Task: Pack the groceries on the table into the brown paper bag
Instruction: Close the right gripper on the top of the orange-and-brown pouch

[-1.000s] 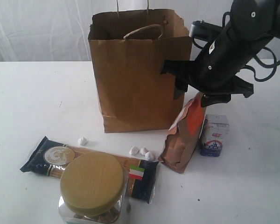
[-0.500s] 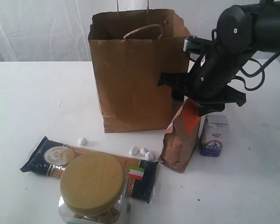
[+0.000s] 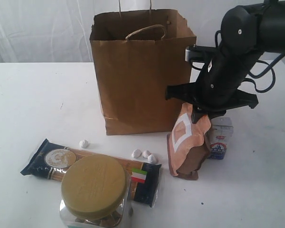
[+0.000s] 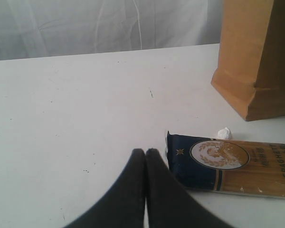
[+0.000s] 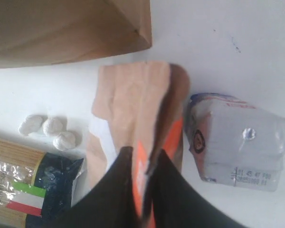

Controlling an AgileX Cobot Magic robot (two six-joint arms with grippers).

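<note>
Now pinching the top of the pouch (image 3: pixel 187 142) in the right gripper (image 5: pixel 145 154), just right of the bag (image 3: pixel 137 80) beside the carton (image 3: pixel 220 135), left gripper (image 4: pixel 146 152) closed on nothing; next, probably lifting clear of the bag's rim before lowering in.

clear: table (image 3: pixel 38 95) left of bag (image 3: pixel 137 80) | blocked: carton (image 3: pixel 219 137) just beside pouch (image 3: pixel 187 147)

White creased curtain (image 3: pixel 38 28) behind; soft, even light.

Navy pkt (image 4: pixel 230 165) label: "SPAGHETTI".
</note>
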